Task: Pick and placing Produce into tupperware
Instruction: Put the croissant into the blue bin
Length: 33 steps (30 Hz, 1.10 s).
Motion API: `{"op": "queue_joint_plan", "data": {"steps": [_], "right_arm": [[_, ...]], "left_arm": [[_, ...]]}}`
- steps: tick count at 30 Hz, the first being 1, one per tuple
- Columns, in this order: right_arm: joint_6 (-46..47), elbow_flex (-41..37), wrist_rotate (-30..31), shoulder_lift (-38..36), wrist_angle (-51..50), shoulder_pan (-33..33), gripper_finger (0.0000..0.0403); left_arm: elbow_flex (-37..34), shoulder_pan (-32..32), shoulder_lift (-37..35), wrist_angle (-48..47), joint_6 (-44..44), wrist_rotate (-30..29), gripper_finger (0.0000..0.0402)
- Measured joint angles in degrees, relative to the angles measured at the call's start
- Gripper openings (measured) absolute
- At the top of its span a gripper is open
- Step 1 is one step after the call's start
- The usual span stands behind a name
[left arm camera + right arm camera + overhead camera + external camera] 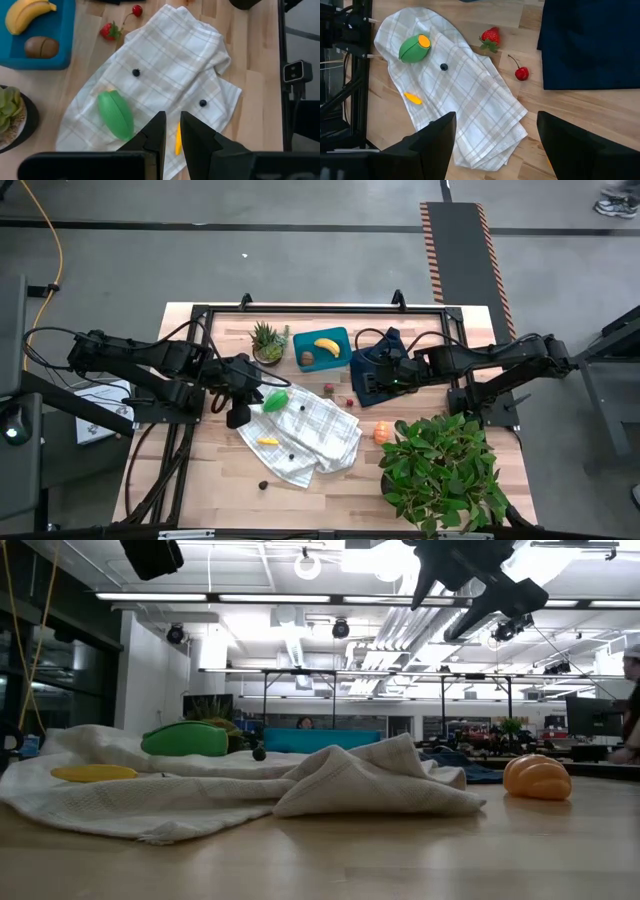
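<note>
The teal tupperware (335,337) stands at the far middle of the table with a yellow banana (327,345) and a brown piece (308,359) in it. A green piece (115,114), a small yellow piece (413,98) and dark berries (136,72) lie on a white checked towel (315,435). A strawberry (490,36), a cherry (522,73) and an orange piece (383,432) lie on the bare wood. My left gripper (172,134) hangs above the towel's left end, its fingers a narrow gap apart with nothing between them. My right gripper (495,145) hangs wide open above the navy cloth's near edge.
A small spiky potted plant (267,342) stands left of the tupperware. A dark navy cloth (378,365) lies right of it. A big leafy plant (445,470) fills the near right corner. Another dark berry (263,485) lies on the wood near the front edge.
</note>
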Motion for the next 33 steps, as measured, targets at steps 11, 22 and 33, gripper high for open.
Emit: {"op": "queue_joint_plan", "data": {"steps": [11,22,33], "right_arm": [[0.00,0.00,0.00,0.00,0.00,0.00,0.0268],[-0.02,0.00,-0.02,0.00,0.00,0.02,0.0268],[-0.04,0.00,0.00,0.00,0.00,0.00,0.0268]], "left_arm": [[0.00,-0.02,0.00,-0.09,-0.18,0.84,0.0046],[0.00,-0.02,-0.02,-0.32,-0.46,3.34,0.0046],[0.00,-0.02,-0.02,-0.32,-0.66,4.51,0.0046]]}}
